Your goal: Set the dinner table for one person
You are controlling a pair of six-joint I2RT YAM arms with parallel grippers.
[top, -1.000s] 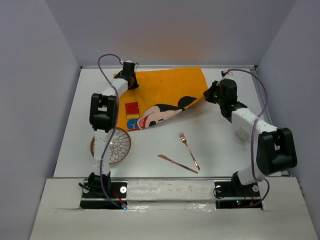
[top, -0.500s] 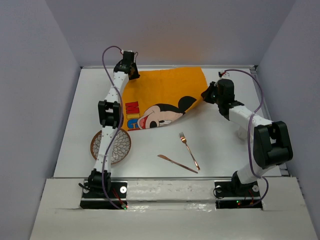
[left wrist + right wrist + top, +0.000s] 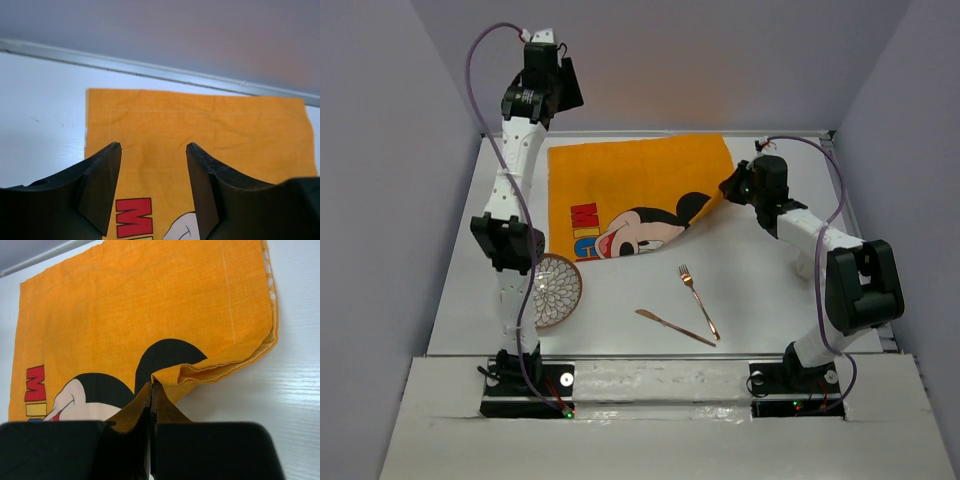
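Grey-walled bay; the white dinner table (image 3: 760,290) fills the floor of the view. An orange Mickey mat (image 3: 640,180) is laid at far centre. The left gripper (image 3: 153,146) is seen high over the mat's far-left corner, jaws wide, nothing between them. The right gripper (image 3: 151,385) is clamped tight on the mat's folded-up near-right corner. A patterned plate (image 3: 552,290) is seen near left. Fork (image 3: 698,300) and knife (image 3: 672,327) are laid near centre.
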